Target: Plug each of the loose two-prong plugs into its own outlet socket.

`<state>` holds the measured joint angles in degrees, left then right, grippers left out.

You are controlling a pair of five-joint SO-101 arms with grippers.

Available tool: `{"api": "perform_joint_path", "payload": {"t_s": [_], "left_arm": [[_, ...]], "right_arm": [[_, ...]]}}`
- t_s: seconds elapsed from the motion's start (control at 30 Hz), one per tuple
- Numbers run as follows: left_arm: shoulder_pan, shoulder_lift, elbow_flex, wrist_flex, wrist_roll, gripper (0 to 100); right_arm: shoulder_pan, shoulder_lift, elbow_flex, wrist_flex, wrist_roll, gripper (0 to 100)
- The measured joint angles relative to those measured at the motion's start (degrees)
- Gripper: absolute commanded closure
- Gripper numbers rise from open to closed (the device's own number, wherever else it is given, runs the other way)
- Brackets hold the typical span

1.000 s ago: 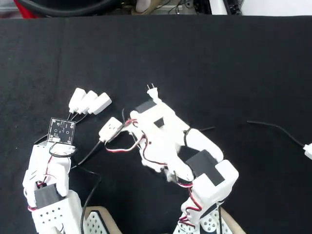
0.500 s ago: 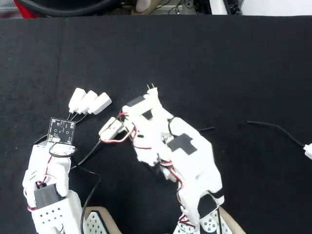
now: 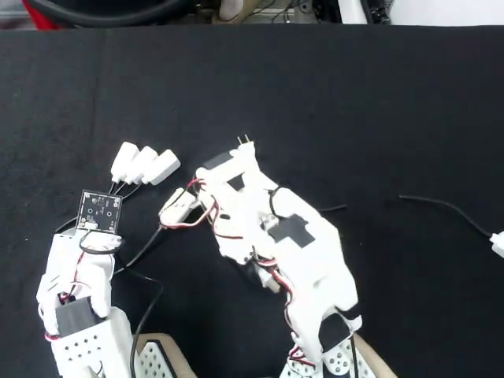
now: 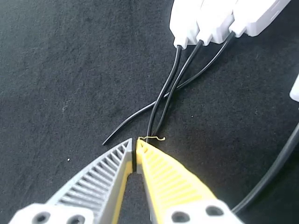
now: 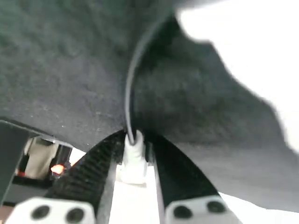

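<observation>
Left arm sits at the near-left of the counter. Its jaws are together with nothing visibly between them. In its wrist view the tips sit right at the black cables running out of the three white socket blocks. The blocks lie side by side, touching, just beyond that arm.

A fourth white block lies alone just right of the row, close beside the right arm, with its cable trailing back toward the near-left.

Right arm reaches across mid-counter, jaws clamped on a white plug. High view shows two prongs of another plug lying beyond the arm. They point away from the robot, not at any block, and sit apart from the row.

Far right, a white piece on a black cable lies at the counter edge. Probably another loose plug, but it's too cut off to say.

My read on the step: held plug is being carried and aligned, no insertion begun.

- **Next:** turn the held plug's prongs toward a socket face, square them with the slots and push straight in. I can't see which face has the slots.
- **Risk:** the blocks are loose and will likely slide, so the left arm probably has to pin one. The plug could also twist in the clamp.
</observation>
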<state>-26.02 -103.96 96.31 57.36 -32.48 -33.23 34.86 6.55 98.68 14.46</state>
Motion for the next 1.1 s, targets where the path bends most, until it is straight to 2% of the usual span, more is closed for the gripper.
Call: {"api": "perform_joint_path", "payload": {"t_s": [0.17, 0.53, 0.8, 0.9, 1.1], "left_arm": [[0.0, 0.0, 0.0, 0.0, 0.0, 97], [0.0, 0.0, 0.0, 0.0, 0.0, 97], [0.5, 0.0, 0.0, 0.0, 0.0, 97], [5.3, 0.0, 0.0, 1.9, 0.0, 97], [20.9, 0.0, -0.7, 8.9, 0.0, 97]], "right_arm": [[-1.1, -11.1, 2.1, -0.9, -2.1, 98.7], [-1.8, -45.6, 12.1, -9.1, -10.6, 98.7], [-1.9, -63.8, 23.6, -26.8, -21.3, 98.7], [-1.9, -68.5, 31.6, -36.9, -25.3, 98.7], [-4.3, -77.7, 47.3, -57.5, -33.5, 98.7]]}}
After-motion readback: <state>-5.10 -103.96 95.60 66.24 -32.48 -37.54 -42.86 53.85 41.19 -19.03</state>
